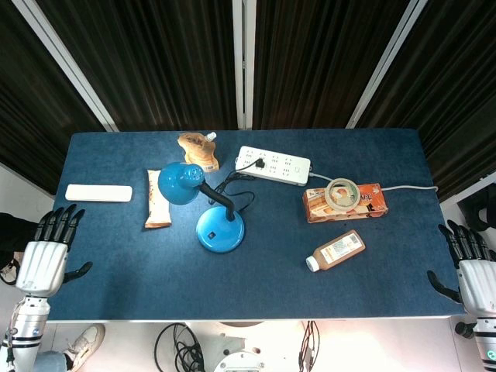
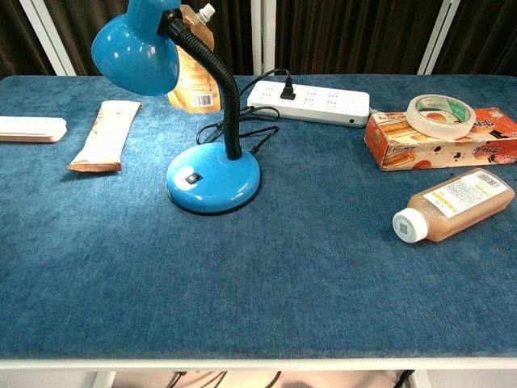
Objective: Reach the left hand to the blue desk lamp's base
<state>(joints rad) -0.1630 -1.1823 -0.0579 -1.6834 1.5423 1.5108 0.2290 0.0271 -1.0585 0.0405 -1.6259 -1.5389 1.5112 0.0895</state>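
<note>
The left hand [image 1: 43, 260] hangs at the near left edge of the blue felt-covered worktop [image 1: 139, 271], fingers spread apart and holding nothing; only the head view shows it. The glossy blue desk lamp's round base [image 1: 220, 229] sits well apart from it, further in over the worktop and toward the right hand, with its black flexible neck [image 2: 220, 77] rising to the blue shade [image 2: 136, 52]. Between the left hand and the base, further back, lie a flat tan snack packet [image 1: 157, 199] and a white rectangular bar [image 1: 98, 193]. The right hand [image 1: 471, 267] rests off the near right edge, fingers likewise spread and empty, with a brown plastic bottle with a white cap [image 1: 336, 251] lying between it and the base.
</note>
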